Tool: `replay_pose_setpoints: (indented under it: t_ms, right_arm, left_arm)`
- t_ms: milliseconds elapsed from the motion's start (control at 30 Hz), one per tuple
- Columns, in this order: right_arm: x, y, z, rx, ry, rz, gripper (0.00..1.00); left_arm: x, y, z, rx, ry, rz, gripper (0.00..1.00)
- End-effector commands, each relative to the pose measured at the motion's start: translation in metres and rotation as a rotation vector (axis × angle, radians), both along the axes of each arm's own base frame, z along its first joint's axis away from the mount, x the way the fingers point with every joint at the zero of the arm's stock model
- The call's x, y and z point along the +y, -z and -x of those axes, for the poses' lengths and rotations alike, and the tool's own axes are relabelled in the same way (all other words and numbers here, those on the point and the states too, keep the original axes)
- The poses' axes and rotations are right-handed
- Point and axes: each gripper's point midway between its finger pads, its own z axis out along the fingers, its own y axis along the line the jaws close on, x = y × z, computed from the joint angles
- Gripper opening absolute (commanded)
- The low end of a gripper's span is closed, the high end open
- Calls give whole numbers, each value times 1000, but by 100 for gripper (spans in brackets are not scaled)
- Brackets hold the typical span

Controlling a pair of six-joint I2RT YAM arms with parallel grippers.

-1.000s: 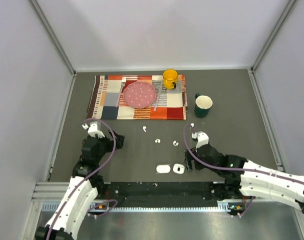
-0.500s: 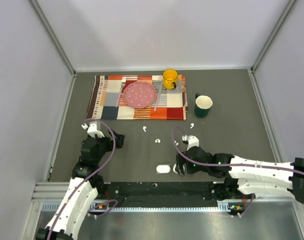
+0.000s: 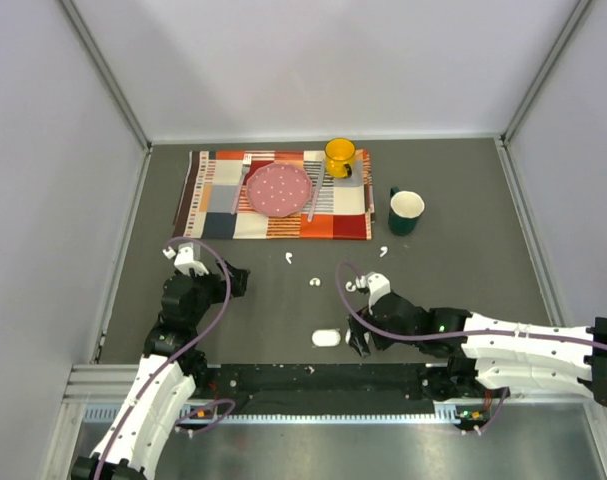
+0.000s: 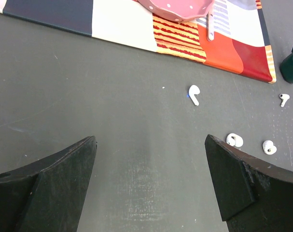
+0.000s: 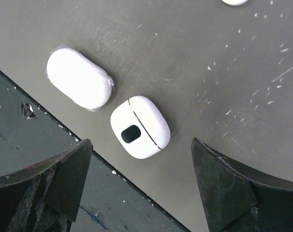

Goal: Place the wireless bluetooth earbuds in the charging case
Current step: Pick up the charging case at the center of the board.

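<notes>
Our right pincer (image 5: 139, 144) hangs spread, the case (image 5: 140, 126) at mid-frame within its gap; our left pincer (image 4: 150, 139) is spread too, earbuds (image 4: 194, 94) at upper right.

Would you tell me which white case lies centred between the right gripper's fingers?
The squarish case with a seam and dark oval spot; the longer, plain oval case lies off to the right gripper's side.

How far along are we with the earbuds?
Nothing done yet: four earbuds lie loose on the table. In hand: the open right gripper hovers over a shut charging case. The left gripper is open, empty. Left: open the case, seat the earbuds.
</notes>
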Motion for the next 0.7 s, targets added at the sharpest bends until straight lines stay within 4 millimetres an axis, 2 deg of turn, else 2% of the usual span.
replay_pose_setpoints:
  t_ms: [0, 167, 300, 467, 633, 667]
  right_arm:
    - [15, -13, 2, -76, -140, -31, 84]
    - [20, -8, 1, -83, -167, -14, 83]
    - [24, 3, 3, -61, -182, 40, 82]
    - [27, 13, 4, -69, -186, 110, 77]
    - [22, 16, -4, -94, -137, 143, 74]
    - [21, 16, -5, -100, -132, 146, 71]
  left_arm:
    - [-2, -8, -4, -49, 6, 8, 99]
    - [-2, -8, -4, -49, 6, 8, 99]
    - [-2, -8, -4, -47, 7, 8, 99]
    - [-2, -7, -5, -43, 6, 7, 99]
    - [-2, -7, -5, -43, 7, 8, 99]
    - [-2, -7, -5, -43, 8, 6, 99]
